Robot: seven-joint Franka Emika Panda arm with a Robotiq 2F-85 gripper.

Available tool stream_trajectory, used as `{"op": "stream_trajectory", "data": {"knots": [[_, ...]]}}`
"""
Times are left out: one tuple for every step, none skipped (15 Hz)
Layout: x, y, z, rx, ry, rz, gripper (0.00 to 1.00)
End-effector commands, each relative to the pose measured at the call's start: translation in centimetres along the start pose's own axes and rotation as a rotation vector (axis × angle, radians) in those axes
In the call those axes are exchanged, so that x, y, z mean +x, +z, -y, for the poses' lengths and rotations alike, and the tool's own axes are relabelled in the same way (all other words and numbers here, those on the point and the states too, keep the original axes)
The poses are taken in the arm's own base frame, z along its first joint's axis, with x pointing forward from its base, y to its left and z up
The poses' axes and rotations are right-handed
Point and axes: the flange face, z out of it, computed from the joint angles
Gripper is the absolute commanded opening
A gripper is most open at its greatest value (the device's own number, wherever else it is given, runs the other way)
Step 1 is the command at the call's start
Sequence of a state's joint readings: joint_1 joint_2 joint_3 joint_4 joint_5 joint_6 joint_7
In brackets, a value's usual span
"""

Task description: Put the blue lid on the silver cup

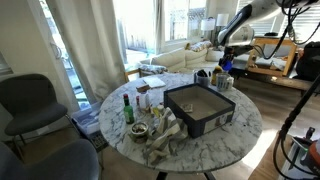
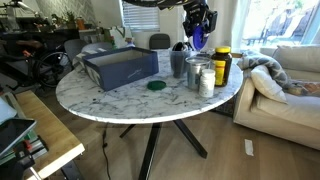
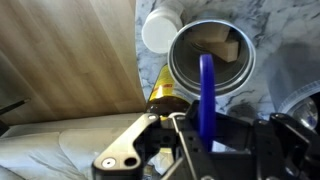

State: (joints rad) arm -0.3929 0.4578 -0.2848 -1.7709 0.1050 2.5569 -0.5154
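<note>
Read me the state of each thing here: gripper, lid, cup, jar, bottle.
gripper: shut on the blue lid, above the cup
blue lid: held on edge, not on the cup
silver cup: upright, mouth uncovered
yellow-capped jar: upright, capped
green bottle: upright

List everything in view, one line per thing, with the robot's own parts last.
blue lid: one, blue, held edge-on in the gripper, over the cup's mouth in the wrist view
silver cup: one, silver, upright and open, near the table edge
jar: one, yellow lid, beside the cup
black tray: one, dark, mid-table
green bottle: one, green, upright, apart from the tray
small green lid: one, green, flat on the table near the tray
cloth: one, pale, crumpled by the tray
table: one, white marble, round
sofa: one, cream, beyond the table
gripper: one, black, shut on the blue lid
</note>
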Motion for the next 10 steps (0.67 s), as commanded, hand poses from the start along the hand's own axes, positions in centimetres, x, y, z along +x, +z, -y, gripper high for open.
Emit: {"op": "stream_trajectory", "data": {"knots": [[0.7, 1.4, -0.4, -0.026, 0.007, 0.019, 0.00], [0.8, 1.7, -0.4, -0.030, 0.007, 0.026, 0.00], [0.8, 1.9, -0.4, -0.034, 0.009, 0.036, 0.25], [0.9, 2.0, -0.4, -0.038, 0.009, 0.044, 0.25], [0.9, 2.2, -0.3, -0.041, 0.007, 0.052, 0.33], [0.8, 2.4, -0.2, -0.041, 0.005, 0.062, 0.40], [0.7, 2.3, -0.2, -0.044, 0.003, 0.071, 0.46], [0.7, 2.5, 0.1, -0.039, -0.005, 0.078, 0.55], [0.6, 2.3, 0.2, -0.036, -0.009, 0.082, 0.62], [0.5, 1.9, 0.3, -0.029, -0.016, 0.082, 0.70]]}}
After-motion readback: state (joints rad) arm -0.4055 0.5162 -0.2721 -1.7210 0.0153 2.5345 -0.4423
